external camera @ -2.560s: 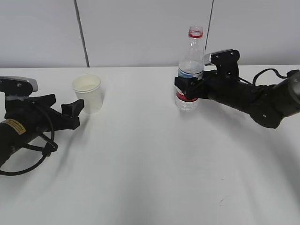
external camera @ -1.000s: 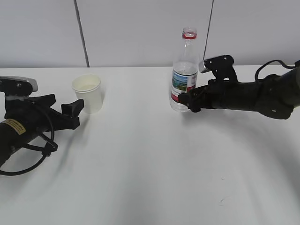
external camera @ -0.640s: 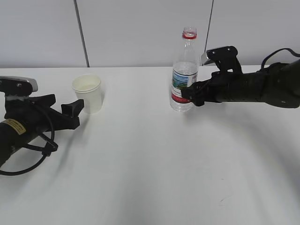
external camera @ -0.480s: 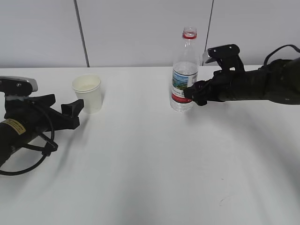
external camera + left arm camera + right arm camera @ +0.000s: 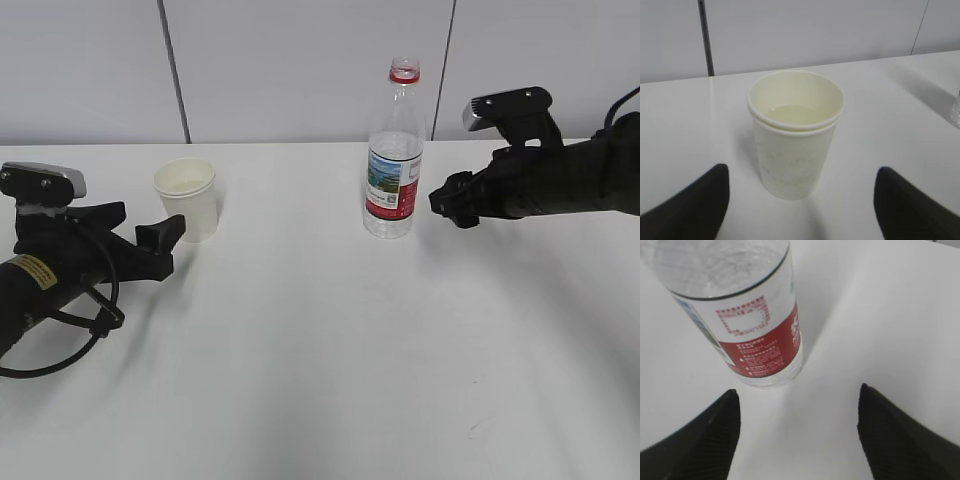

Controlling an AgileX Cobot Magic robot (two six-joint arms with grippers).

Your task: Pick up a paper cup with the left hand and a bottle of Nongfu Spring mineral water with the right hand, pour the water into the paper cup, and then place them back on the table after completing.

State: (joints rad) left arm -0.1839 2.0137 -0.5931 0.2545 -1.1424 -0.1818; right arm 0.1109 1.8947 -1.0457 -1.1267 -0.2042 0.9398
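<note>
Paper cup (image 5: 795, 134): upright, filled, ungripped.
Bottle (image 5: 391, 160): standing free.
Grippers: left (image 5: 800, 210), right (image 5: 797, 432) both open.
Advice: retreat straight, touching neither.

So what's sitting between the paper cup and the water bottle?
Nothing: the exterior view shows only bare white table between the paper cup and the bottle.

1. The paper cup (image 5: 187, 198) is plain cream, pale inside.
2. The clear bottle (image 5: 392, 150) carries a white, green and red label and a red neck ring.
3. The table (image 5: 320, 360) is plain white.
4. The left arm (image 5: 40, 275) is black with a yellow label.
</note>
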